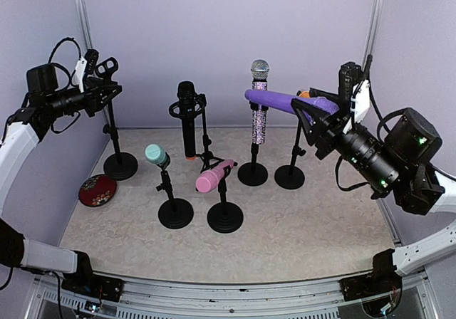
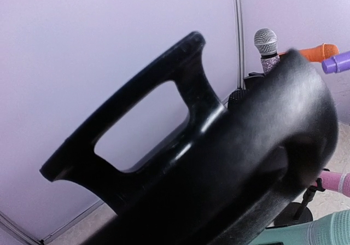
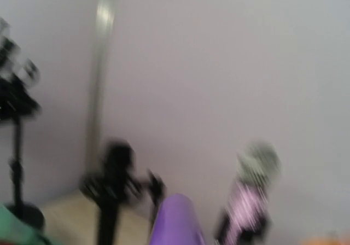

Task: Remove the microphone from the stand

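A purple microphone (image 1: 281, 101) lies almost level above the right-hand stand (image 1: 290, 176). My right gripper (image 1: 314, 112) is shut on its head end. The stand's clip is hidden behind the fingers, so I cannot tell whether the microphone still sits in it. The blurred right wrist view shows the purple body (image 3: 176, 223) at the bottom edge. An orange tip (image 1: 304, 93) peeks out behind it. At the far left, my left gripper (image 1: 100, 90) is shut on the black clip (image 1: 107, 66) of an empty stand (image 1: 120, 166). That clip (image 2: 219, 163) fills the left wrist view.
A black microphone (image 1: 187, 119) hangs on a tripod stand. A glitter microphone (image 1: 258, 105), a teal one (image 1: 157, 155) and a pink one (image 1: 214, 176) sit on round-based stands mid-table. A red round object (image 1: 97, 189) lies at the left. Walls close in behind and on both sides.
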